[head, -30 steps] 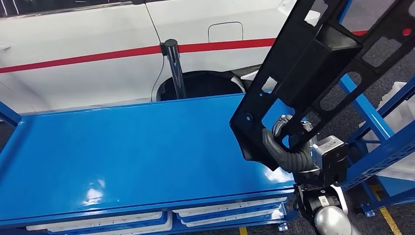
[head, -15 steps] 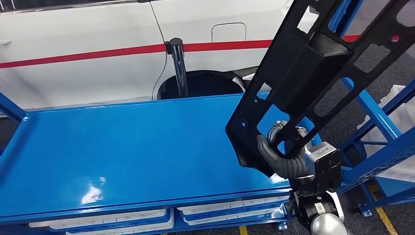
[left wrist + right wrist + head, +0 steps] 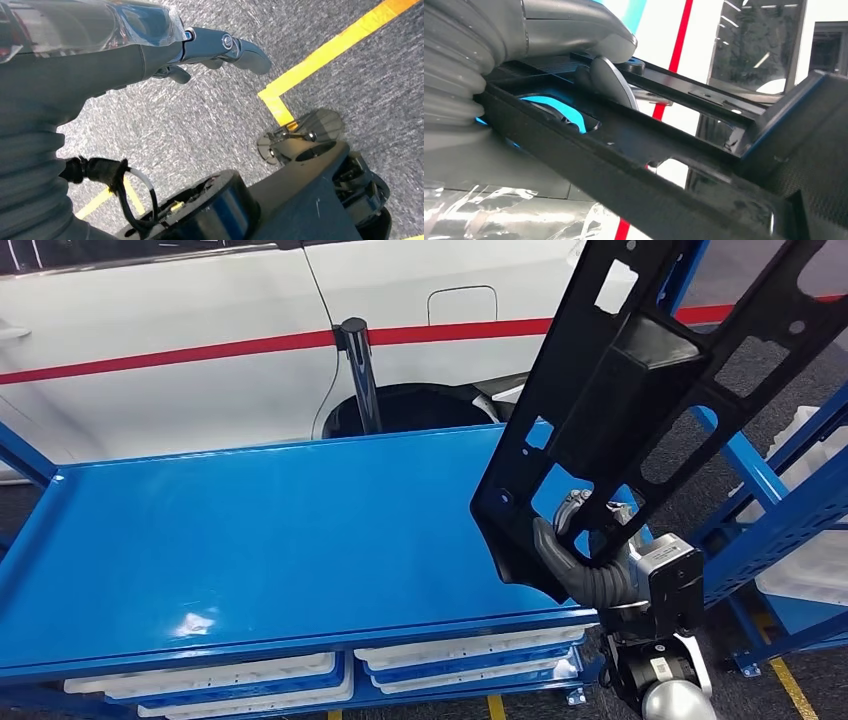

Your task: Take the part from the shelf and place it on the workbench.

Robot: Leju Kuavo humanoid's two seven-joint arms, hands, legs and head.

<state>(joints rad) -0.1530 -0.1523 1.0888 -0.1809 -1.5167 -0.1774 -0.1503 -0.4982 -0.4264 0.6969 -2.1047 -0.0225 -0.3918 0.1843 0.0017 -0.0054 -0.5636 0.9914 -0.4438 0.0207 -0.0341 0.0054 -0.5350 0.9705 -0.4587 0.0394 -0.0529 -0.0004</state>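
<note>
Black plastic frame part (image 3: 640, 390) stayed nearly in place since earlier frame, right robot hand (image 3: 585, 565) kept gripping its lower edge over blue surface (image 3: 250, 540). Left robot hand (image 3: 220, 50) hung spread, holding nothing. White trays (image 3: 460, 655) sat in rack beneath.

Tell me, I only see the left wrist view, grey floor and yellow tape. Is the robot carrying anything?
Observer: Yes. The right hand grips a long black plastic frame part with cut-out openings by its lower end.
Operator: Has it been put down?
Observer: No. In the head view it stands tilted above the right end of the glossy blue metal workbench.
Operator: What's behind the bench?
Observer: A white car body with a red stripe.
</note>
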